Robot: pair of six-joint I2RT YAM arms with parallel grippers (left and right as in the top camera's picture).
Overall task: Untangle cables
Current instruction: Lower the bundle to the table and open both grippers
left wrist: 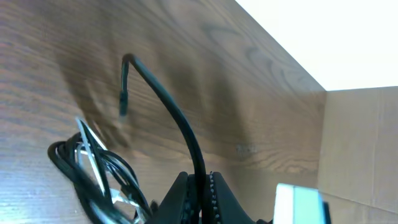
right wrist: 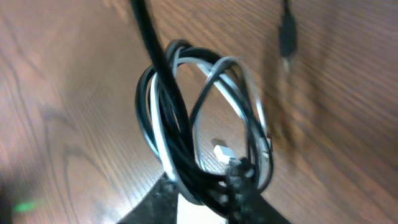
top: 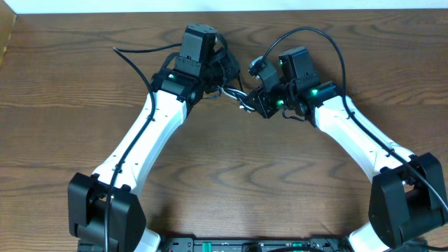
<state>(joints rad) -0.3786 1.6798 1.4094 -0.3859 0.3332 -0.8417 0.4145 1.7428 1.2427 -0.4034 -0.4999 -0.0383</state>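
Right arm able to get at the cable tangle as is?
Likely yes: the looped tangle of black and white cords sits between the right fingers, which look closed on it.

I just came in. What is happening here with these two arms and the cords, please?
The robot is working on a tangle of cables above a wooden table. The left gripper is shut on one black cable, whose free plug end sticks out over the wood. The right gripper grips the tangle itself, loops of black cord and a white one. The cords are not yet separated.
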